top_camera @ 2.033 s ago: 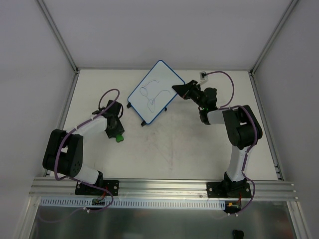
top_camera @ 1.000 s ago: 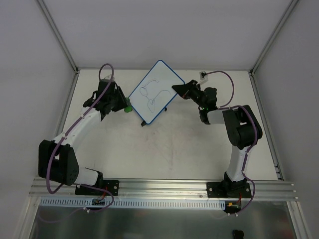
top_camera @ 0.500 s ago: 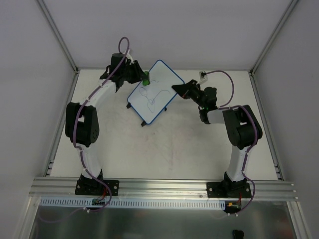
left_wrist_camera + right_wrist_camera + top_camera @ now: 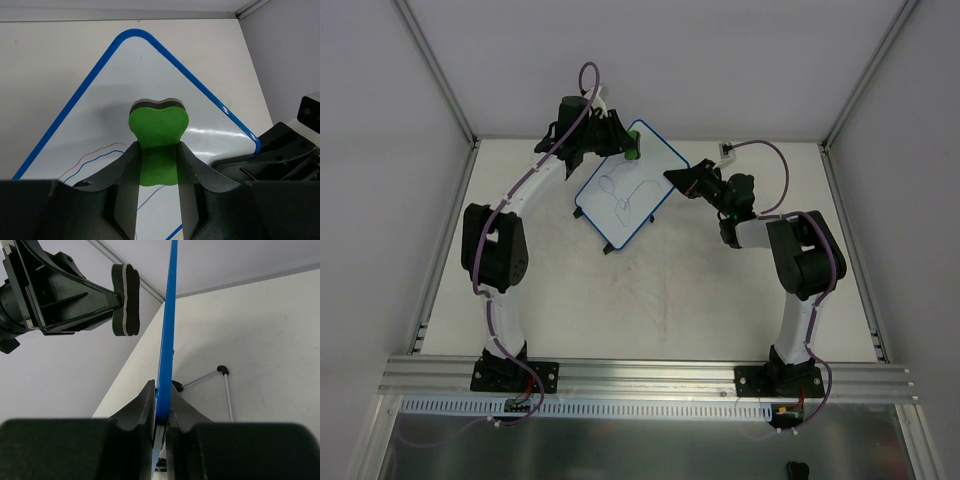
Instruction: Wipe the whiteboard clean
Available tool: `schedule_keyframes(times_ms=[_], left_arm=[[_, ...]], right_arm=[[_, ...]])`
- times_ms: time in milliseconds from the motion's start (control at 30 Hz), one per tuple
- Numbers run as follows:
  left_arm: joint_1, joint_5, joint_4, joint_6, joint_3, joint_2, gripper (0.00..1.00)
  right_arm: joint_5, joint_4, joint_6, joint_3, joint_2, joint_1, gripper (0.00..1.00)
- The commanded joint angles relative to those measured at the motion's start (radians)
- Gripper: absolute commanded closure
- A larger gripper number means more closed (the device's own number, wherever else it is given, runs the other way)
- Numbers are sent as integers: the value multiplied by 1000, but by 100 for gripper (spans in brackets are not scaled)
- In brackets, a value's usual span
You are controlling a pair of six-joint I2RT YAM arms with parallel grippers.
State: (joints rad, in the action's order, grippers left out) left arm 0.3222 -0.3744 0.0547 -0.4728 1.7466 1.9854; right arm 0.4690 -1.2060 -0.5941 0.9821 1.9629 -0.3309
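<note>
My right gripper (image 4: 678, 178) is clamped on the right rim of the whiteboard (image 4: 630, 185), which sits near the table's (image 4: 670, 300) far edge, about midway along. My left gripper (image 4: 157, 165) pinches the green eraser (image 4: 158, 125) at the board's far corner, just off its face.

Bright even light, soft shadows, faint glare on whiteboard (image 4: 150, 70)
</note>
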Motion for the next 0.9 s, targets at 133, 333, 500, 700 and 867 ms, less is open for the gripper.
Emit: schedule_keyframes(times_ms=[133,333,500,700,867], left_arm=[[21,25,-30,62,74,46,100],[34,-11,-27,60,148,119,100],[49,31,-12,69,160,144,100],[64,116,7,105,96,124,100],[64,204,5,118,-8,69,100]], right_arm=[[43,-24,56,24,-15,-16,100],[48,-23,54,27,-15,-16,100],[45,-23,56,26,-15,-17,100],[45,-24,56,27,-16,-17,100],[45,-24,56,24,-16,-17,100]])
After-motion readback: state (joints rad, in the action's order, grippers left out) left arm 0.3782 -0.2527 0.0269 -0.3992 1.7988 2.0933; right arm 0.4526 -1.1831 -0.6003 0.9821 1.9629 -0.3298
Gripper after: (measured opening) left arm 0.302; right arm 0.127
